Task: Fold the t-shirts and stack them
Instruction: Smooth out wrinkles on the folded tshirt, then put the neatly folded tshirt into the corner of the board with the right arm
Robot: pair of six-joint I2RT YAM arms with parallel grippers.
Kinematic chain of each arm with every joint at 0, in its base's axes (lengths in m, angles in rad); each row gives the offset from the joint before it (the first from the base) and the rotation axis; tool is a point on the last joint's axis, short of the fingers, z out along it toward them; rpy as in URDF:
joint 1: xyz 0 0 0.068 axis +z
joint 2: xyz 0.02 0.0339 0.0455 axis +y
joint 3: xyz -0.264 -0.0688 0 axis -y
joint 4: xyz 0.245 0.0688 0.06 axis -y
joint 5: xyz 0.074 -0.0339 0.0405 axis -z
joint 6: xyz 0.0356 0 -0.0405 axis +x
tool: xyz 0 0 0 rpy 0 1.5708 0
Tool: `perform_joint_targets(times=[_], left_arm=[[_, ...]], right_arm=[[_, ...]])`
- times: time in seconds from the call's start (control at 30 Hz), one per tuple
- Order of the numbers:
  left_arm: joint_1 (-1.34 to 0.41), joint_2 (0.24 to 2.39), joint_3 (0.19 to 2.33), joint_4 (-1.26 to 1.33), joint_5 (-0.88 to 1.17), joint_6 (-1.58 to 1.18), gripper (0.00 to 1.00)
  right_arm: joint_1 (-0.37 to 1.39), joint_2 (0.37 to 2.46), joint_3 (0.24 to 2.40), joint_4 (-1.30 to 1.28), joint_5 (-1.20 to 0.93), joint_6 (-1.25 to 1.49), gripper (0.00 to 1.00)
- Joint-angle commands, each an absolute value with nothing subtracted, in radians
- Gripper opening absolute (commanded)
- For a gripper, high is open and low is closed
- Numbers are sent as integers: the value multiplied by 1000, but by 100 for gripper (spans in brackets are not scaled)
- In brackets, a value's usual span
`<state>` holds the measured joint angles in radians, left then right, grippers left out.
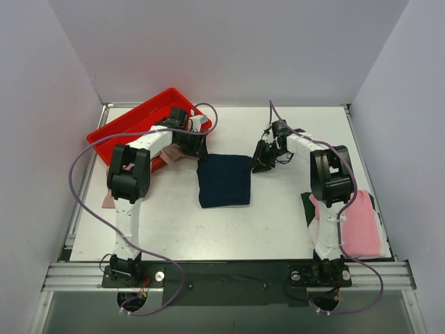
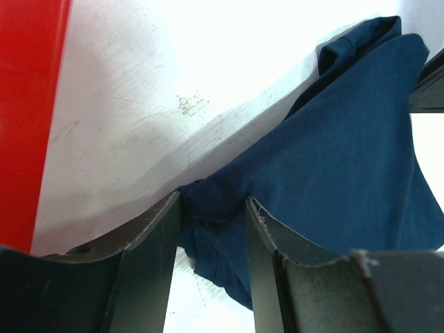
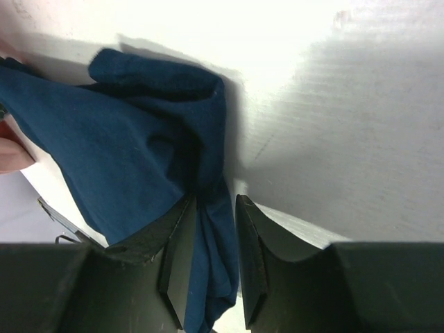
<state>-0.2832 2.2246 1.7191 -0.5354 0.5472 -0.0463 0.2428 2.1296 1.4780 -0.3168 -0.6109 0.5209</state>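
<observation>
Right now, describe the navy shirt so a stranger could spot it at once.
On the white table, look midway between the red tray at far left and the pink shirt at near right. The navy shirt lies there, a dark folded square. It alone is dark blue, and both the left gripper and right gripper are open at its far corners.

The right gripper [image 3: 215,229] rises from the bottom edge, its dark fingers [image 3: 177,263] parted at a bunched fold of the navy t-shirt [image 3: 118,152]. The cloth spreads toward the upper left over the white table [image 3: 333,104] (a pinkish patch [image 3: 12,151] shows at the left edge, too small to identify).
</observation>
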Motion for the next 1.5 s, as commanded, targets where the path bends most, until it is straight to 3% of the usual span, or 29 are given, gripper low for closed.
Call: perform_joint_targets(times=[0.0,0.13,0.33,0.63,0.73,1.27,1.33,1.37,1.4,1.47], left_arm=[[-281,2237,1753,-505,583,-58,50],[-281,2235,1750,-479,597,-67,46],[-281,2241,1755,-480,621,-75,0],[-275,2224,1730,-462,574,-83,0],[-270,2227,1747,-469,542,-89,0],[-247,2189,1755,-465,373,-38,0],[-253,2184,1753,-471,409,-25,0],[-259,2183,1752,-477,422,-20,0],[-262,2180,1749,-479,445,-20,15],[-264,2168,1744,-477,454,-23,30]], right_arm=[[238,2034,1427,-342,-623,492,26],[242,2007,1382,-319,-652,505,27],[261,2029,1354,-284,-681,540,26],[270,2052,1370,-255,-724,569,26],[270,2063,1345,-256,-712,575,1],[204,1990,1255,-259,-726,528,0],[204,1982,1272,-271,-724,523,8],[206,1980,1285,-282,-723,519,20],[206,1973,1290,-288,-721,517,24],[206,1954,1310,-310,-704,509,35]])
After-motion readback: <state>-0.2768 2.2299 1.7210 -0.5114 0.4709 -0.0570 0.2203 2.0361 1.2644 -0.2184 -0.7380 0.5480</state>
